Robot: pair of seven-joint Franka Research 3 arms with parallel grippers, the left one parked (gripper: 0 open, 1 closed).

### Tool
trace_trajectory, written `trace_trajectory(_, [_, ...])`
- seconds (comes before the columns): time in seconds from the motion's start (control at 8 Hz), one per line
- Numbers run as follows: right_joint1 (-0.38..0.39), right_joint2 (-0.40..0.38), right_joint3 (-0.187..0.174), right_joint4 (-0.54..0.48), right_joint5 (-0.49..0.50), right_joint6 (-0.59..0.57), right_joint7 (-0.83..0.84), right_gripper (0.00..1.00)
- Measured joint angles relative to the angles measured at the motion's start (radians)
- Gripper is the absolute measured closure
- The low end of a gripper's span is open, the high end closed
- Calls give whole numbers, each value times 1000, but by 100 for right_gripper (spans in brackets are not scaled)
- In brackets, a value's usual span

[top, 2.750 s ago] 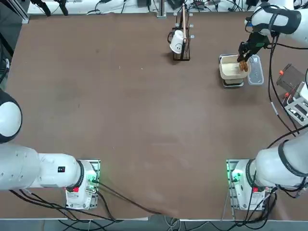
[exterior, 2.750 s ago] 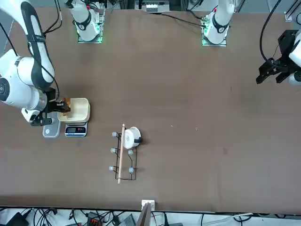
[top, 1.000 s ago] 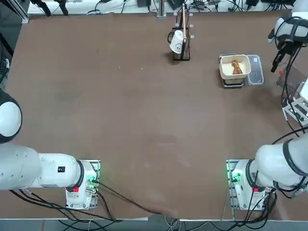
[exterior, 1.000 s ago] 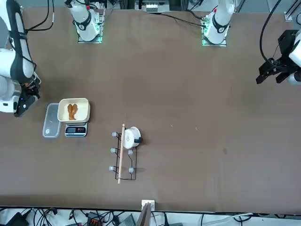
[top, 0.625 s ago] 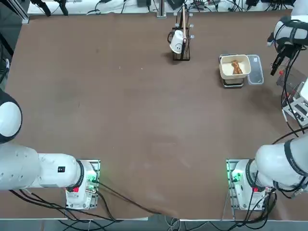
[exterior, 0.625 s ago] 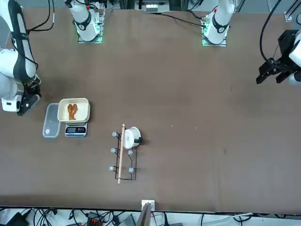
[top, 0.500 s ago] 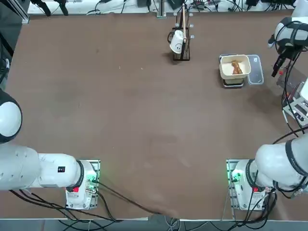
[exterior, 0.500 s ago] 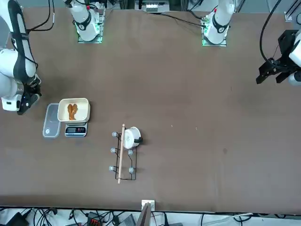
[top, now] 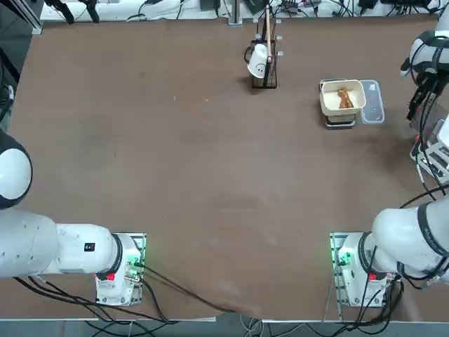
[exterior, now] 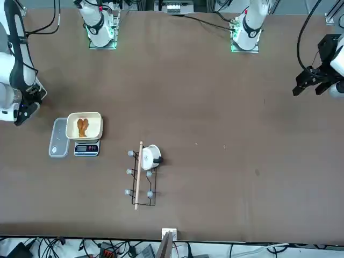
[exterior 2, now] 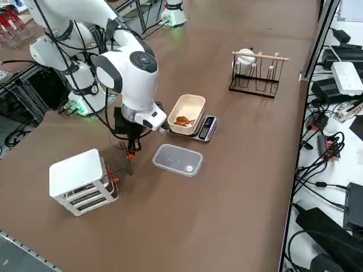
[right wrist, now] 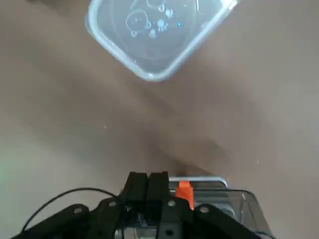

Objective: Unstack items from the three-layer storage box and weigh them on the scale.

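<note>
Since the earlier top view, the right gripper (top: 414, 109) has left the cream rounded-square tub (top: 342, 97) and swung out toward the table's right edge; two small brown food-like pieces (top: 344, 97) that it carried now lie in that tub, on the small dark-grey scale (top: 340, 121). A pale translucent rectangular lid (top: 373, 102) lies just beside the tub, between it and the gripper. Part of the white-grey three-layer storage box (top: 436, 151) shows at the edge, well apart from the tub.

From the front, the gripper (exterior: 20, 115) hangs near the tub (exterior: 84, 125), beyond the lid (exterior: 58, 137).

From the right side, the gripper (exterior 2: 129, 153) points down between the storage box (exterior 2: 82, 181) and the lid (exterior 2: 178, 160), empty, above the brown table (exterior 2: 227, 192). A black wire rack (exterior 2: 256, 72) with a white cup stands well beyond the tub (exterior 2: 187, 114).

At the wrist, the black fingers (right wrist: 148, 191) are pressed together on nothing, the storage box's clear door just beside them, the lid (right wrist: 154, 32) farther off.
</note>
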Motion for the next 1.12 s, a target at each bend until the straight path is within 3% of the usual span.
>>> trace_trajectory(0.62, [-89,-2,-1,-13,-79,-25,-5,98])
trace_trajectory(1.12, [-113,-3,0,-17,-104,-30,-5,98])
